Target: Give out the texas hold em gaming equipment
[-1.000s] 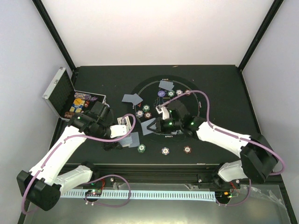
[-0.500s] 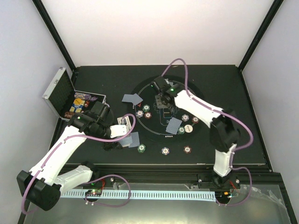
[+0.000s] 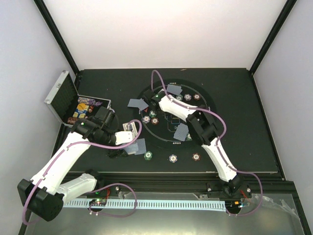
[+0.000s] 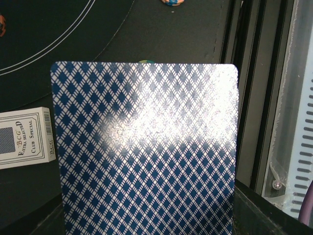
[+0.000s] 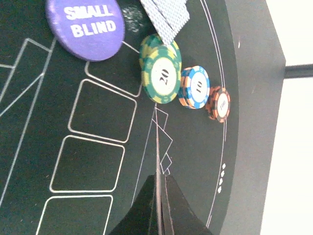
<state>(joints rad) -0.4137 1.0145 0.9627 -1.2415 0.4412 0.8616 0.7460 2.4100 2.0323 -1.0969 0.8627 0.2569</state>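
**A:** What's in the silver case [image 3: 61,95]?

**B:** It stands open at the left edge of the tabletop [image 3: 234,98]. Its tray holds rows of coloured chips [image 3: 83,108], too small to read.

**A:** And the left tool?

**B:** The left tool [image 3: 128,145] is pinching a playing card [image 4: 146,152], whose blue diamond back fills the wrist view. Beside it lies a card box [image 4: 24,139] printed "BCG Extra Selected Club Special".

**A:** The right tool?

**B:** The right tool [image 5: 158,196] has its fingers pressed together with a card between them, over the round mat [image 5: 93,161]. I cannot tell whether it touches the mat.

**A:** Anything readable ahead of it?

**B:** A purple button [image 5: 85,27] says "SMALL BLIND". Next to it three sets of chips lie in a line: green chips [image 5: 161,76] marked "20", blue-and-orange chips [image 5: 195,88] marked "10", and an orange chip [image 5: 218,104] marked "100". Face-down cards [image 5: 166,17] overlap the green ones.

**A:** Anything off the mat?

**B:** Three loose chips [image 3: 173,158] lie on the tabletop just off its near edge.
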